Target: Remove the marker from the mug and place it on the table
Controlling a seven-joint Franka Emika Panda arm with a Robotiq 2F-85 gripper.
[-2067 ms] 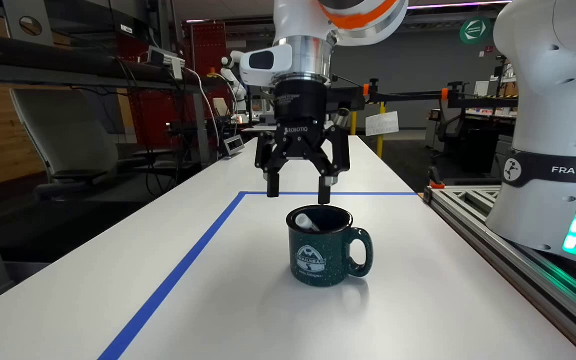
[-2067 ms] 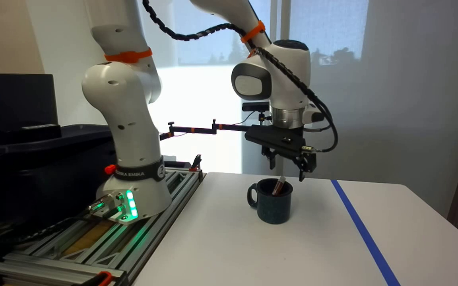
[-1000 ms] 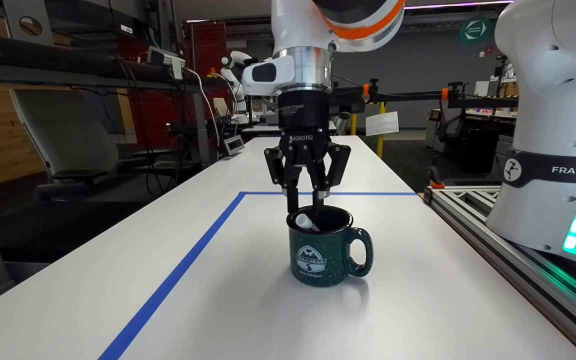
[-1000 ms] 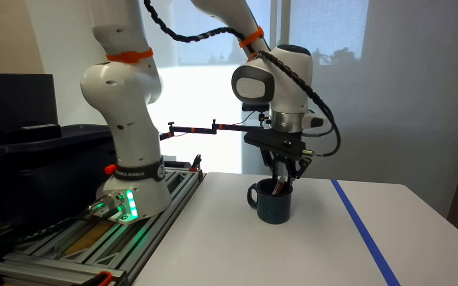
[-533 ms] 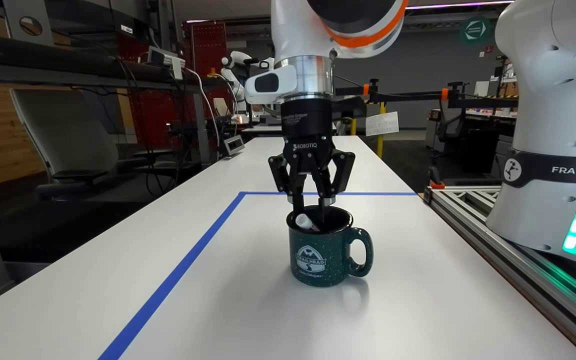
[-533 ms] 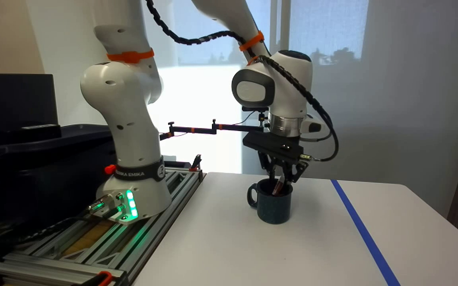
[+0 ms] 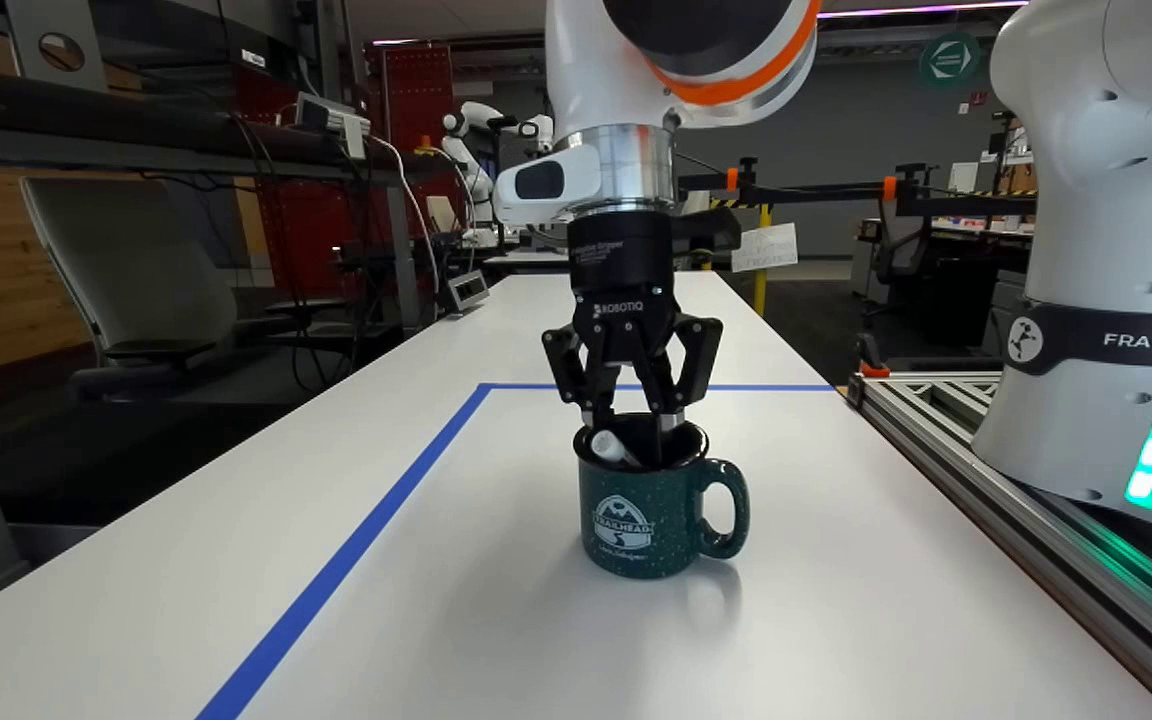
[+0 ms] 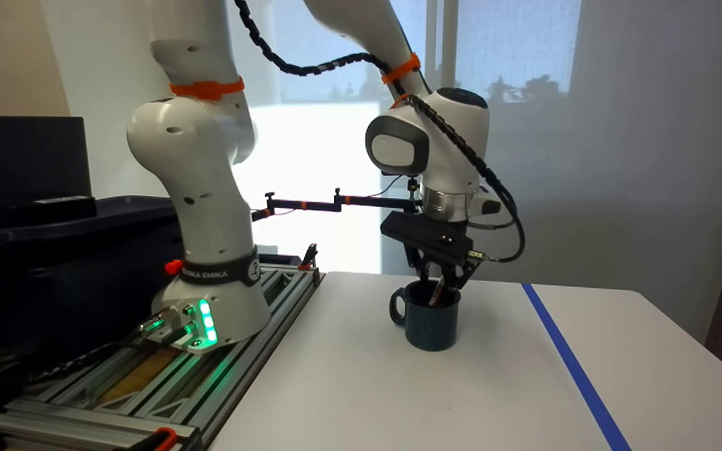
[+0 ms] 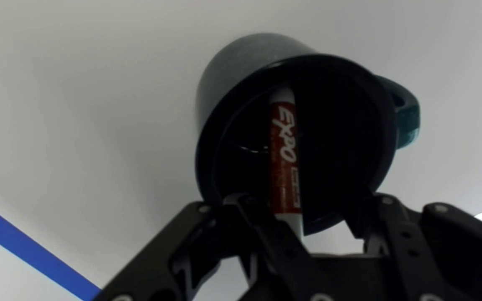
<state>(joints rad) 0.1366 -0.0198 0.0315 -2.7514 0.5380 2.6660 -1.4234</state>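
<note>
Green and speckled, the mug [image 7: 651,510] stands on the white table [image 7: 416,640] with the marker [image 9: 285,163] slanting inside it, its raised white end [image 7: 607,446] showing at the rim in an exterior view. The step in hand looks to be the grasp: the gripper [image 7: 626,442] sits at the mug's mouth, its fingers parted part of the way and reaching inside, with nothing visibly pinched. In the wrist view the marker lies in the gap, nearer the left finger, with more room to the right. The next move likely calls for shifting a little left so the marker sits midway, then closing on it without catching the mug's wall; lifting it clear and laying it on the table are yet to be done.

Much is hard to read. In both exterior views the fingertips are largely lost in the mug's dark mouth, so how deep they reach is unclear. In the wrist view black finger links cover part of the marker's raised end, and whether the left finger touches it does not show. What its lower end rests on is hidden in the dark.
</note>
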